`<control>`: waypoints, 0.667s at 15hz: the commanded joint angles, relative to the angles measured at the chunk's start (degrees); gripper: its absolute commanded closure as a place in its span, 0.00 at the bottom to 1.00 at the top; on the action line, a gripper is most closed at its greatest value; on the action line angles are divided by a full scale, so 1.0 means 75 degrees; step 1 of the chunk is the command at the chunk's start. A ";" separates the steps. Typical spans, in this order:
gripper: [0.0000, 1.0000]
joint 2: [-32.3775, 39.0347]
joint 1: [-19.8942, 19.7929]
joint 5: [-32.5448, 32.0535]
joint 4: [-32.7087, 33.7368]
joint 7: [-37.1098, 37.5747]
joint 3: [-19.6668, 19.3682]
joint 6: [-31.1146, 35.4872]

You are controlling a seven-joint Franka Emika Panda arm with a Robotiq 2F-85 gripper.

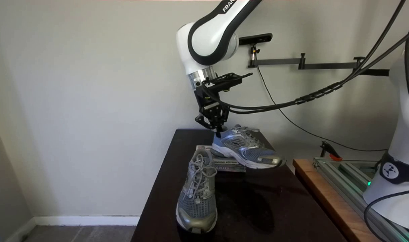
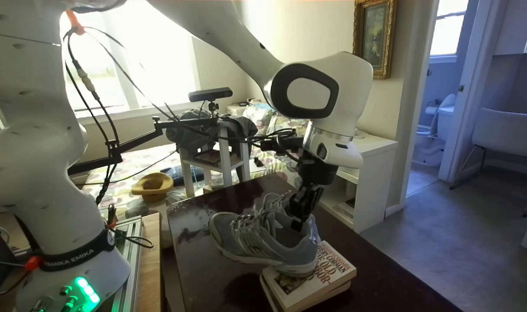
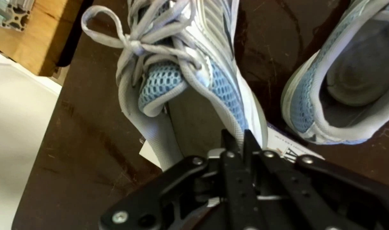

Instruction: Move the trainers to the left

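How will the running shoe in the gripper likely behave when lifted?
The running shoe would probably dip toe-first: the gripper holds only its collar, toward the back. That padded collar may flex; the thick sole should stay stiffer.

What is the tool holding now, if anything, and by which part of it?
The tool holds one trainer, the more central in the wrist view, by its collar near the heel, one finger inside the opening and one outside.
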 commanded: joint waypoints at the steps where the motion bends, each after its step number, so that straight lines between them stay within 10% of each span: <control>1: 0.98 0.0092 0.0156 0.0333 0.0394 0.0622 0.0100 -0.0822; 10: 0.98 0.0466 0.0357 0.1126 0.0621 0.1729 0.0403 -0.1111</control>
